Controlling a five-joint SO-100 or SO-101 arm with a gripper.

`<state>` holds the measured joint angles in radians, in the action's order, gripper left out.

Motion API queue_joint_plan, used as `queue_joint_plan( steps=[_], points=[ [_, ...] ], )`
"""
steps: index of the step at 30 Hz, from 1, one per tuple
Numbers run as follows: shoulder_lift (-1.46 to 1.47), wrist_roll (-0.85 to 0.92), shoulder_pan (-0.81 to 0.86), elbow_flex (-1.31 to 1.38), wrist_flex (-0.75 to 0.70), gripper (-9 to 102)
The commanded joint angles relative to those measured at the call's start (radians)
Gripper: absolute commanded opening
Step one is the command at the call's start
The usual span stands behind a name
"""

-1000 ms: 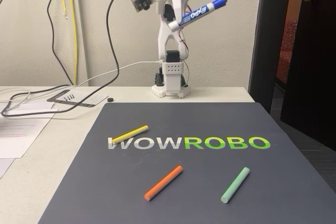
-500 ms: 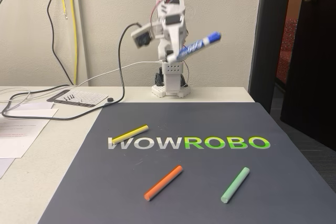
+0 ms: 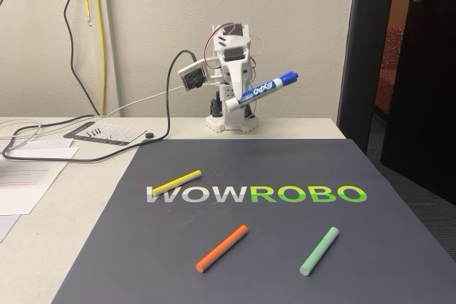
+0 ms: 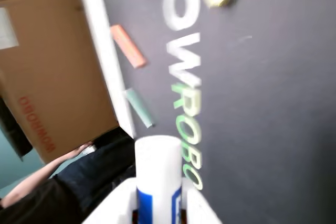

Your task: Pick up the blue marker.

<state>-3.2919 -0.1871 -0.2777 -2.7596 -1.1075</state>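
In the fixed view, nearest the camera, an orange stick (image 3: 221, 248) and a green stick (image 3: 318, 250) lie well apart on the dark mat (image 3: 399, 247), both slanting up to the right. Just beyond them runs the printed WOWROBO lettering (image 3: 256, 194), with a yellow stick (image 3: 176, 182) resting across its first letter. The mat covers most of the pale surface (image 3: 78, 204); loose sheets of paper (image 3: 28, 169) lie on the surface at the left, and black cables (image 3: 85, 137) trail over them towards the wall.

At the far edge of the surface stands the white arm (image 3: 231, 69), folded low over its base. Its end effector (image 3: 239, 101) is closed around the blue marker (image 3: 267, 89), gripping the white barrel near its lower end. The marker is held in the air above the back of the mat, tilted, its blue cap pointing up and to the right. A small camera (image 3: 191, 76) sits on the arm's left side in this view. Behind are a beige wall and, to the right, a dark door (image 3: 420, 69).

In the wrist view the marker's white butt end (image 4: 157, 156) rises from the bottom edge, the end effector's white fingers (image 4: 113, 203) pressed on either side of its blue label. Beyond lie the blurred mat with its lettering, the three sticks, a cardboard box (image 4: 50, 66) and a person's arm (image 4: 31, 182) at the lower left.
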Motion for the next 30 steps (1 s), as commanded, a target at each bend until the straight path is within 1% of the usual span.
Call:
queue_joint_plan(
  steps=[1, 15, 30],
  points=[
    [-0.057, 0.018, 0.006, 0.002, -0.014, 0],
    [-0.057, 0.071, 0.015, -0.052, 0.0, 0],
    [-0.057, 0.078, 0.015, -0.061, -0.008, 0]
  ],
)
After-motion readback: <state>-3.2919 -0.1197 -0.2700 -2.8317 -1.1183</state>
